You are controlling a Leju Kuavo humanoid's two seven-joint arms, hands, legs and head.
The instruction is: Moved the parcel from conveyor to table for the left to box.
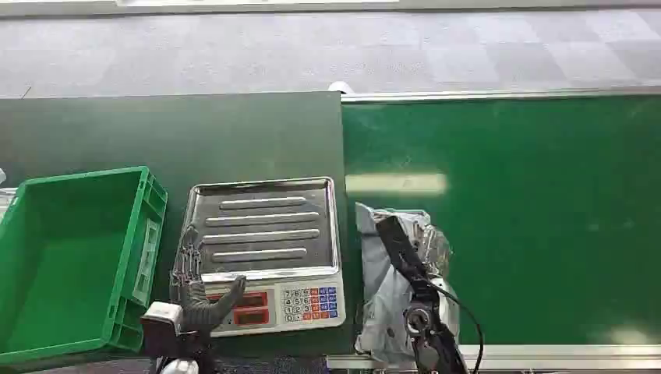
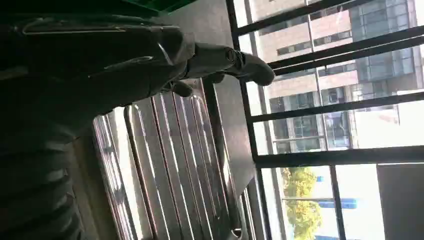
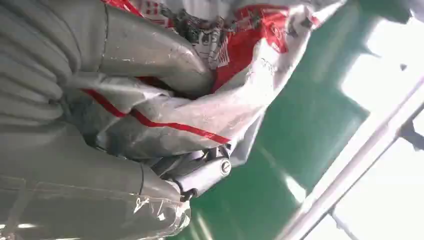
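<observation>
- My right hand [image 1: 405, 257] is gripping the parcel [image 1: 382, 304], a grey plastic bag with red print; in the right wrist view my thumb and fingers [image 3: 150, 50] are closing around its crumpled plastic [image 3: 210, 105].
- The parcel is sitting at the near edge of the green conveyor [image 1: 530, 218], just beside the scale [image 1: 265, 253], and I cannot tell if it is touching the belt or is lifted a little.
- My left hand [image 1: 199, 300] is holding nothing; its fingers [image 2: 245, 65] are staying apart and are reaching over the near left corner of the scale.
- The scale is standing on the dark green desk [image 1: 156, 132], with a shiny ribbed metal tray [image 2: 170, 165] on top and a keypad [image 1: 312, 304] at the front.
- A green box [image 1: 74, 257] is standing on the desk to the left of the scale, close to it, and it is open at the top.
- Behind the desk and the conveyor a grey tiled floor [image 1: 390, 47] is showing.
</observation>
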